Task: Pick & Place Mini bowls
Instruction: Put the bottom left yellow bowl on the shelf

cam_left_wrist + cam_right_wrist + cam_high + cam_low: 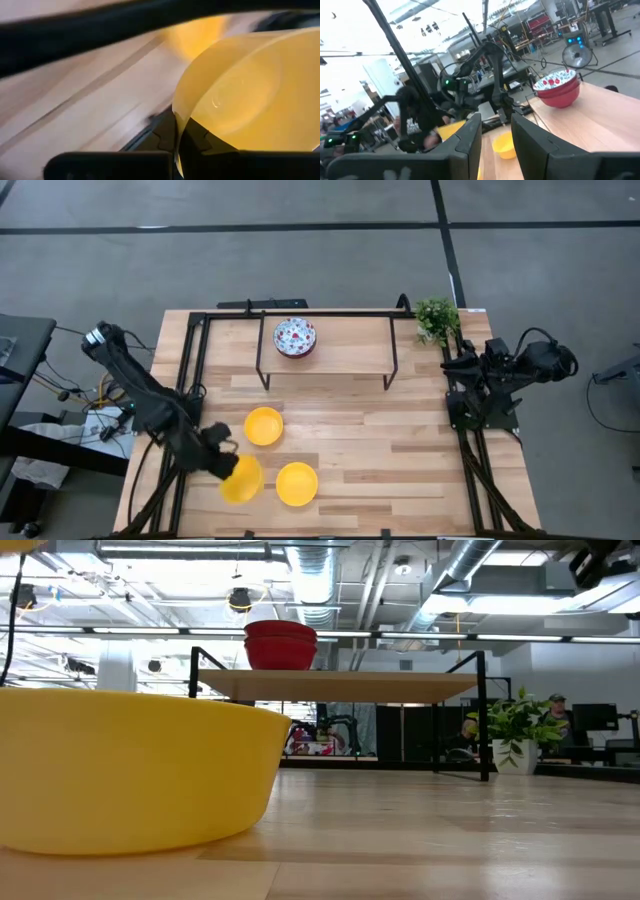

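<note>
My left gripper (228, 465) is shut on a plain yellow mini bowl (241, 480) at the table's near left. Two more yellow bowls sit upright on the table: one farther back (263, 426), one to the right (296, 483), which looms large in the low view (130, 770). A stack of red bowls with speckled white insides (294, 337) stands on the raised shelf (330, 687). My right gripper (495, 137) is open and holds nothing, parked at the right edge (478, 375). My left gripper pinches the yellow bowl's rim (176, 122), one finger (200, 137) inside the bowl and the other outside its wall. The fingers slant down from the table's left side. The bowl hangs tilted from the fingers, and a yellow sliver high in the low view (20, 545) suggests it is off the table.
The black-framed shelf (330, 340) spans the far middle of the table. A small green plant (437, 318) stands at the far right corner. Bare wood lies between the yellow bowls and the right arm (400, 450).
</note>
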